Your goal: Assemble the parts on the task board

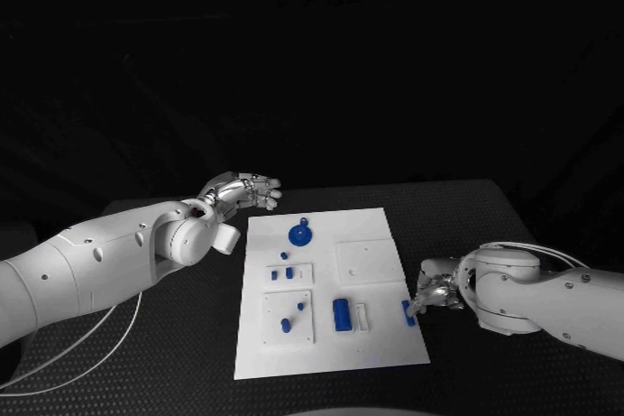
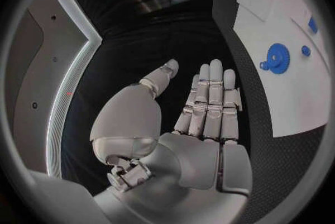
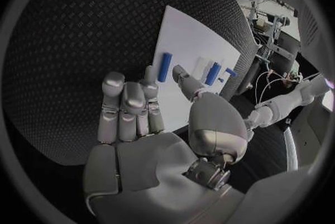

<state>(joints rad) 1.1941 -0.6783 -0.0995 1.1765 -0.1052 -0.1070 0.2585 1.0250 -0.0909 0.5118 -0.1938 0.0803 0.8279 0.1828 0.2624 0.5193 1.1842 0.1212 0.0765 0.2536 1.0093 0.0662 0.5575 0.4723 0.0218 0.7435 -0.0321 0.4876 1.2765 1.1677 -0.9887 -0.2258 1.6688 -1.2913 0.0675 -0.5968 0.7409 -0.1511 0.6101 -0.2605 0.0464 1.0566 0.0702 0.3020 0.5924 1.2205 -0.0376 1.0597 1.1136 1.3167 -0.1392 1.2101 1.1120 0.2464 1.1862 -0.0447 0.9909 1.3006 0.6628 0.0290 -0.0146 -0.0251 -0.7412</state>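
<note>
Landmark: task board (image 1: 371,254), white plate mid-table.
Parts: blue gear (image 1: 299,235) near the board's far left corner; long blue bar (image 1: 342,313) toward its near edge; short blue bar (image 1: 408,312) right at its right edge.
Left hand (image 1: 244,191): off the far left corner, fingers straight and together, holding nothing.
Right hand (image 1: 437,292): just off the right edge by the short blue bar; can't tell if it's touching it.
Room: bare black table (image 1: 156,362) along both long edges.

Both arms are smooth white shells with rounded, bulbous wrist housings. The left hand (image 1: 244,192) and right hand (image 1: 437,294) are silver metal with segmented fingers and pale glossy palms. A thin white cable loops from the left arm toward 7 o'clock.
</note>
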